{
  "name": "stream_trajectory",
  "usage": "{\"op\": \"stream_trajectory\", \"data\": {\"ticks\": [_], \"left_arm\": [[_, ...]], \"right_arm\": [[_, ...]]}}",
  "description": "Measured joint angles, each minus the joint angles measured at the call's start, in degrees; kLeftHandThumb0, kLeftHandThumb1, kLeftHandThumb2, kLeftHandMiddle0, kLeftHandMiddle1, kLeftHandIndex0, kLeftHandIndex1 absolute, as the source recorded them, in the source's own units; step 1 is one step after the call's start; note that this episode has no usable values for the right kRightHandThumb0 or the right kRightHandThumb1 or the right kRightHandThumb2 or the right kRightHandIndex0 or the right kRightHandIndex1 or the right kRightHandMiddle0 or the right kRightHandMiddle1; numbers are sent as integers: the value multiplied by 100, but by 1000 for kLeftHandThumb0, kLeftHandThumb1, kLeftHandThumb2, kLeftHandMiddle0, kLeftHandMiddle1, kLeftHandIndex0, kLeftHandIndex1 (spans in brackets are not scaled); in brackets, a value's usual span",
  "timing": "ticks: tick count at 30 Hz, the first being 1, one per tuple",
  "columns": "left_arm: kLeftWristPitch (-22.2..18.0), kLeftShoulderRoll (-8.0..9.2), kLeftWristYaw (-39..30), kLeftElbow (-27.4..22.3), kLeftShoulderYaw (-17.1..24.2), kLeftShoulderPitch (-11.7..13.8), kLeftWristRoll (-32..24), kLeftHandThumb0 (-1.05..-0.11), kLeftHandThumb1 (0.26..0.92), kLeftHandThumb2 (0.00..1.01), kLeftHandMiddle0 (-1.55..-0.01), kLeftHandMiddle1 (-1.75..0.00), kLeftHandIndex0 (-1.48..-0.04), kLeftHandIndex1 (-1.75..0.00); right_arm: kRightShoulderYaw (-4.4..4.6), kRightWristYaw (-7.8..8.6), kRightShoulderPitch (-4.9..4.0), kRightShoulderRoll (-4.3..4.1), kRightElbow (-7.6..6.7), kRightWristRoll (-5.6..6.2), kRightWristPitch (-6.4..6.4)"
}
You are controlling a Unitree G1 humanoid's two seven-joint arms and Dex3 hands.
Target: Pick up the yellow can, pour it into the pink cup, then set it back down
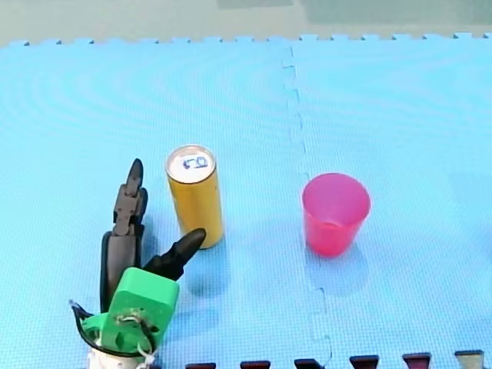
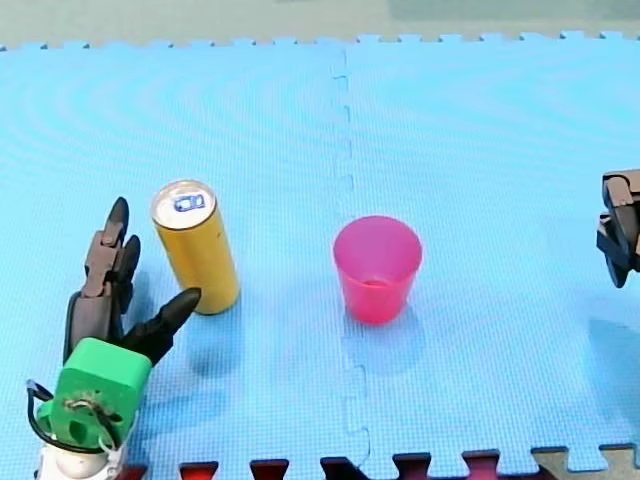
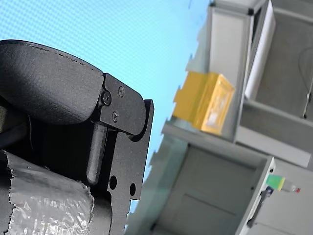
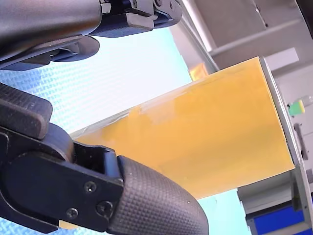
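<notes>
A blue foam mat [image 1: 384, 115] of interlocking tiles covers the work surface. A tall yellow can [image 1: 196, 196] with a silver top stands upright left of centre. A pink cup [image 1: 335, 214] stands upright, well apart to its right. The left hand [image 1: 138, 246] is unclenched and grasps nothing, with fingers [image 1: 131, 200] just beside the can and thumb [image 1: 184, 246] at its base, possibly touching. The right hand [image 2: 622, 228] hangs at the mat's right edge; its state cannot be told.

A black hand [image 3: 63, 98] hangs over the blue mat [image 3: 146, 39], yellow box [image 3: 203, 100] beyond.
</notes>
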Motion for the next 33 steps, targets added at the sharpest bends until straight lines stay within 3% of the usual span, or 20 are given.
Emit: {"op": "stream_trajectory", "data": {"ticks": [33], "left_arm": [[0,-36,-143,-96,77,66,-55,-1048,859,0,-232,0,-161,-5]], "right_arm": [[-34,50,-11,-17,13,4,-5]]}}
